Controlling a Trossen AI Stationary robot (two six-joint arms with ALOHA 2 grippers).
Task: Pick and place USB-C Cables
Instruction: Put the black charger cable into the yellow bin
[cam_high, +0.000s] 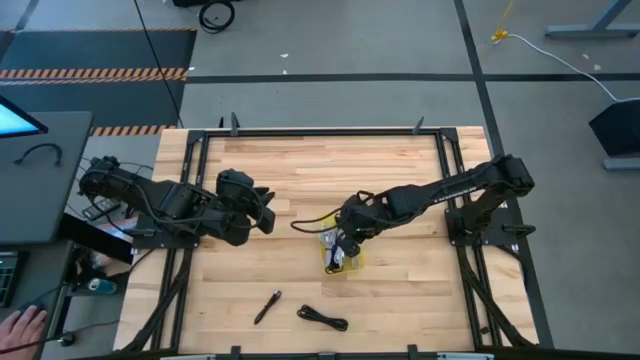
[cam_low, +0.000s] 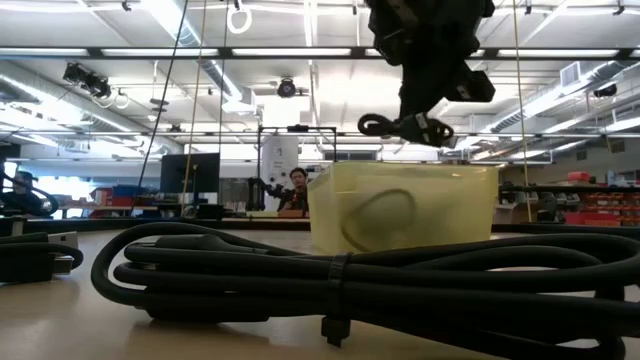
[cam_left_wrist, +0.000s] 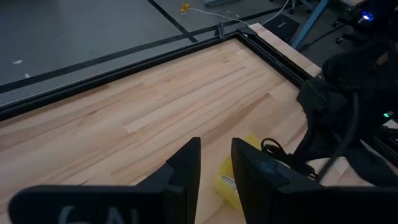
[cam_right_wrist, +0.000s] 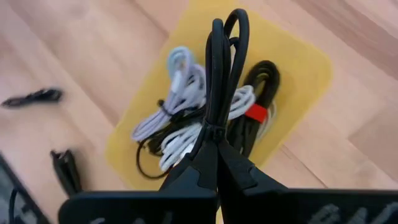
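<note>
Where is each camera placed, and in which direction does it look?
High: overhead, looking down at table, both arms.
Low: table height, past black cable to yellow bin.
Left wrist: over left gripper toward bin.
Right wrist: down past right gripper, pinching a cable above bin.
Shared: bin.

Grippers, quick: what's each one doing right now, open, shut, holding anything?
Left gripper: empty, jaws slightly apart, waiting at the table's left side.
Right gripper: shut on a black bundled cable, held above the yellow bin of cables.
</note>
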